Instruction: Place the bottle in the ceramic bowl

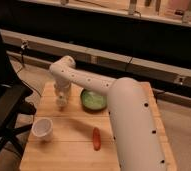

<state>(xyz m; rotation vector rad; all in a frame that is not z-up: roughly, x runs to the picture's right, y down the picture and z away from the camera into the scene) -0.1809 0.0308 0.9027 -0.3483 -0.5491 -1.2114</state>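
Note:
The green ceramic bowl point(93, 100) sits on the wooden table point(64, 150), towards the far middle. My gripper point(62, 96) hangs down from the white arm at the table's far left, just left of the bowl. The gripper is shut, above the table. Whether the gripper has hold of the bottle does not show. The gripper is outside the bowl, about a hand's width to its left.
A white cup point(42, 128) stands at the front left of the table. An orange-red elongated object point(96, 138) lies in the front middle. My thick white arm point(134, 125) covers the table's right side. A black chair point(4, 117) stands left of the table.

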